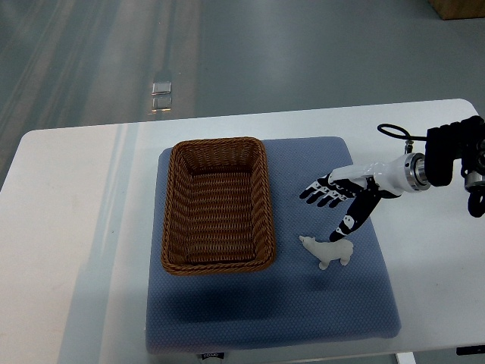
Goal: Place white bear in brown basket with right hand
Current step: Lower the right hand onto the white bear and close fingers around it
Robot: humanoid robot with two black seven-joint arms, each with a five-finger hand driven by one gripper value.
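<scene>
Reaching in from the right edge, the right hand hangs with fingers spread and empty, its thumb angled down toward the white bear but, as far as this view tells, not yet touching it. The bear stands on the blue mat just right of the brown basket, head toward the basket, body below the hand. It looks like a small, hard figurine: probably light and stiff, perhaps smooth enough to slip. A pinch across the broad torso, thumb against fingers, seems safer than the thin legs or snout. The basket's interior is empty and close by, on the blue mat. The left arm is out of sight.
</scene>
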